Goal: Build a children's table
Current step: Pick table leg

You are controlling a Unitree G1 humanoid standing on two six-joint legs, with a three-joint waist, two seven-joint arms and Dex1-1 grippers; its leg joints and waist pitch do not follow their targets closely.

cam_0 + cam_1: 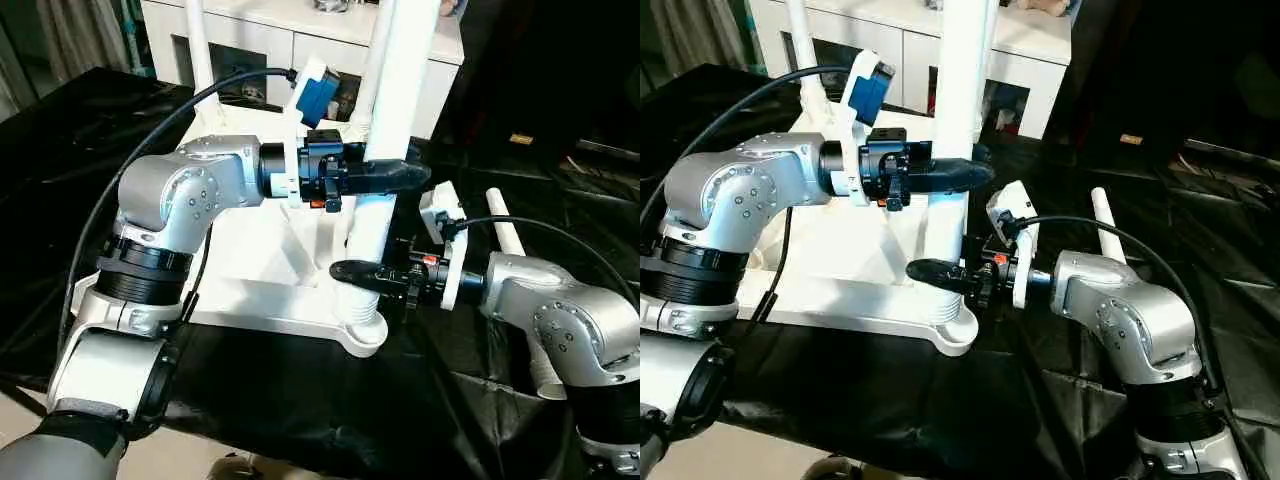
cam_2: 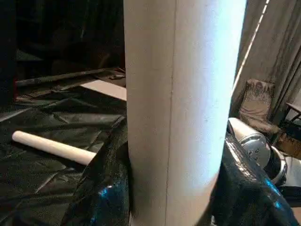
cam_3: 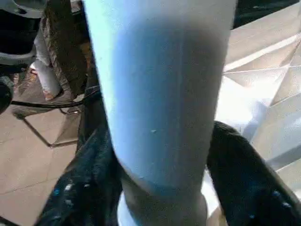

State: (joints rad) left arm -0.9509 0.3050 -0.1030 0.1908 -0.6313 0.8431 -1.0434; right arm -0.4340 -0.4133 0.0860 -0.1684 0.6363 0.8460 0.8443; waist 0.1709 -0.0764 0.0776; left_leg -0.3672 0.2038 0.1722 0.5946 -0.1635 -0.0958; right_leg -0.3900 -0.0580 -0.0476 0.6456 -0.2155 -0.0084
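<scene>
Left eye view shows the children's table top (image 1: 262,262) lying ribbed side up on the black-draped surface (image 1: 300,400), an upright leg (image 1: 392,120) standing in its near right corner socket (image 1: 365,325). The left gripper (image 1: 392,176) pinches this leg partway up; the right gripper (image 1: 358,272) straddles it just above the socket, though I cannot tell if its fingers press. A spare leg (image 1: 508,235) lies far right. Hollow plastic likely handles light, stiff and slick, so grip low and square.
</scene>
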